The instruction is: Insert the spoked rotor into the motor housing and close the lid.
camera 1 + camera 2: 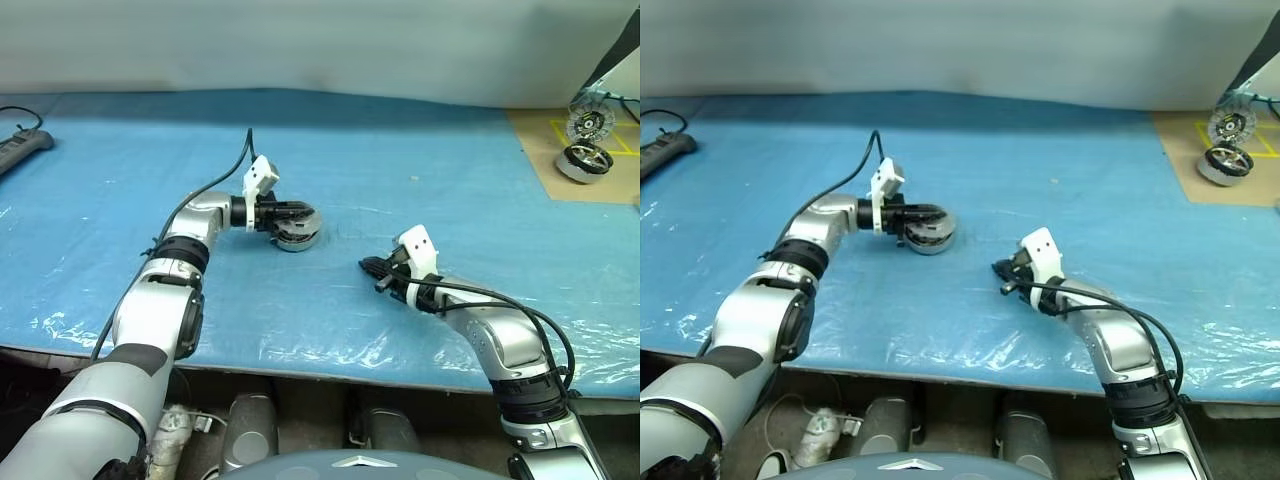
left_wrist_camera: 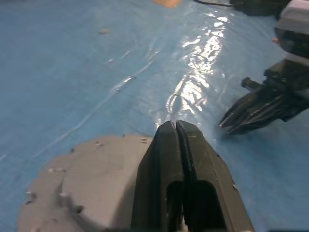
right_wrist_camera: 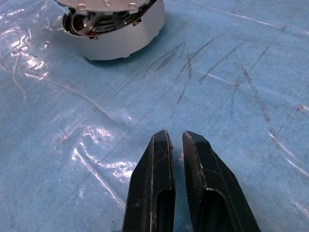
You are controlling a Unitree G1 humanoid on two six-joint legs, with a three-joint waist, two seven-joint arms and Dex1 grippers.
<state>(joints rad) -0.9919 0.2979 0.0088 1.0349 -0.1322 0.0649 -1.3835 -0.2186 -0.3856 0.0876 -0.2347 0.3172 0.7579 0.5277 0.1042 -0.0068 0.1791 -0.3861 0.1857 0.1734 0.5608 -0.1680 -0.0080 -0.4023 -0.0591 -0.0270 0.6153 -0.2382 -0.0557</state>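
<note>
**Lid on the drum, both grippers pressed together**

Nearest to us, the right gripper rests low over the blue plastic sheet, pointing forward and toward our left. Its fingers stand pressed almost together, only a thin slit between them, and they pinch nothing. Ahead of them the sheet carries scuff marks and bright creases.

A little farther out, to the left of the right gripper and apart from it, sits the motor housing, a short round metal drum standing on the sheet. The lid lies on top of it as a grey round disc. Our left gripper reaches across from the left, lying over the lid, fingers fully pressed together and holding nothing. We cannot tell whether it touches the lid. We cannot make out the spoked rotor.

Farthest away, at the right end of the table, two more drum motors sit on a brown board. At the far left edge lies a dark power strip.
</note>
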